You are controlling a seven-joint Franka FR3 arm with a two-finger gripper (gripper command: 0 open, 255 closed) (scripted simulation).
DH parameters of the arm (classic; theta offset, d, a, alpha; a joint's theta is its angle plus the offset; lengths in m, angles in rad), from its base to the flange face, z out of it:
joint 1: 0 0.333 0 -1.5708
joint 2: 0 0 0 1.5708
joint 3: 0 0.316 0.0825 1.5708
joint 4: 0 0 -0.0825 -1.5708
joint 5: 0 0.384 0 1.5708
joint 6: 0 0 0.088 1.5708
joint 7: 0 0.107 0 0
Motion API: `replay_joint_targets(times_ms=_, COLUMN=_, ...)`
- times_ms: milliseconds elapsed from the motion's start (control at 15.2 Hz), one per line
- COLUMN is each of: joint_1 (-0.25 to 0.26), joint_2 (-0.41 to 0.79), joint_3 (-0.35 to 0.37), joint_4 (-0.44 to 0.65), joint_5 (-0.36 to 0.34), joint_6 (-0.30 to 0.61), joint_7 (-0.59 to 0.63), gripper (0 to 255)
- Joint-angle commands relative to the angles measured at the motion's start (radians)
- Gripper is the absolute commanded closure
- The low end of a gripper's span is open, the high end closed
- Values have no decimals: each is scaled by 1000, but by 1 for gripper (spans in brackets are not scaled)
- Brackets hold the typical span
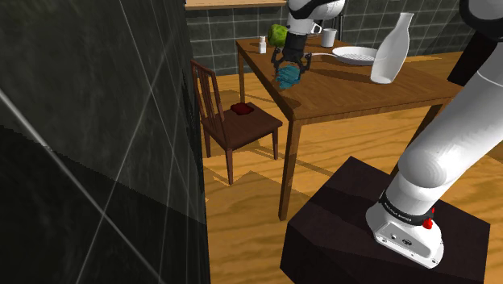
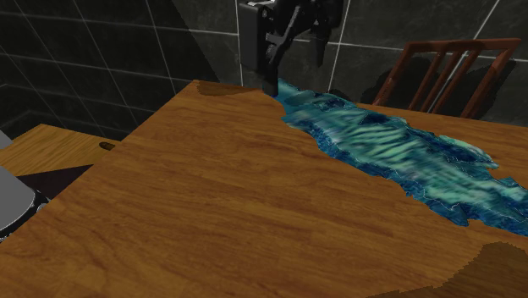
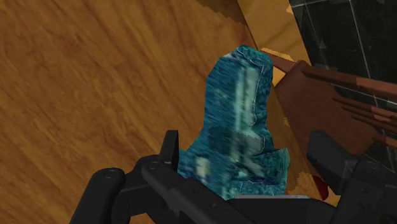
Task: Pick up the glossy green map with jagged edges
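Observation:
The map (image 1: 288,75) is a glossy teal-green sheet with jagged edges. My gripper (image 1: 292,64) is open around it at the wooden table (image 1: 363,95), near the corner closest to the chair. In the second exterior view the map (image 2: 398,152) stretches from the gripper (image 2: 272,80) towards that view's lower right, with a jagged shadow on the wood below it. In the wrist view the map (image 3: 242,127) reaches out from between the fingers of the gripper (image 3: 245,156), which is open around its near end. Its underside is hidden.
A wooden chair (image 1: 234,121) with a small red thing (image 1: 240,108) on its seat stands beside the table. Further back on the table are a green round thing (image 1: 278,34), a white mug (image 1: 329,35), a plate (image 1: 355,55) and a tall white bottle (image 1: 389,52). A dark panel (image 1: 97,145) rises at the shoulder view's left.

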Motion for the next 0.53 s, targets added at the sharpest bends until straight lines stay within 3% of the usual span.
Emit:
replay_joint_targets(times_ms=0, joint_1=0, joint_2=4, joint_3=0, joint_4=-24, joint_5=2, joint_6=28, joint_7=1, gripper=0)
replay_joint_targets(times_ms=330, joint_1=0, joint_2=11, joint_3=1, joint_4=-64, joint_5=4, joint_6=75, joint_7=-4, gripper=0)
replay_joint_targets(times_ms=396, joint_1=1, joint_2=11, joint_3=2, joint_4=-65, joint_5=4, joint_6=76, joint_7=-2, gripper=255)
replay_joint_targets(times_ms=462, joint_1=1, joint_2=13, joint_3=2, joint_4=-62, joint_5=4, joint_6=75, joint_7=-2, gripper=255)
